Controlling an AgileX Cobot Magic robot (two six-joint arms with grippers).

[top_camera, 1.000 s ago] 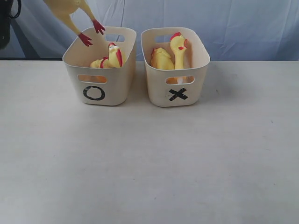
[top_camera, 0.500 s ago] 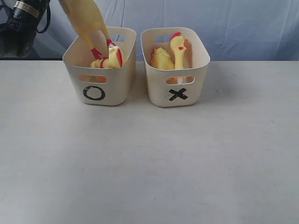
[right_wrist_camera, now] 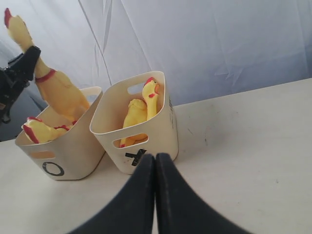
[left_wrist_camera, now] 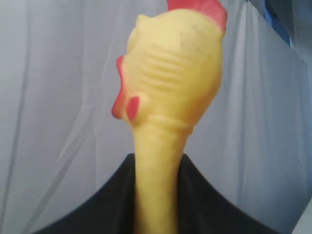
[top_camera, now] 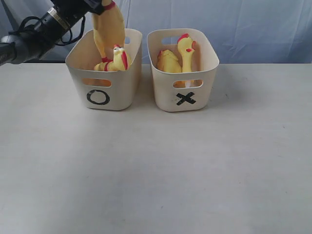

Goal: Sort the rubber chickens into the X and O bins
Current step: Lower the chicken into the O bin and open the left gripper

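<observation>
Exterior view: the left gripper [top_camera: 97, 6] hangs a large yellow rubber chicken [top_camera: 110, 30] by its neck. Its feet dip into the cream plastic tub marked O [top_camera: 105, 90], beside a smaller yellow rubber chicken [top_camera: 117, 60]. Two more yellow chickens [top_camera: 168, 61] sit in the matching tub marked X [top_camera: 165, 90] on the pale surface [top_camera: 156, 170].

Left wrist view: the jaws pinch the slim neck below the head.

Right wrist view: the right gripper [right_wrist_camera: 155, 163] hovers empty, jaws pressed together.

The chicken is probably light, soft and floppy, so the narrow neck is the surest hold.
</observation>
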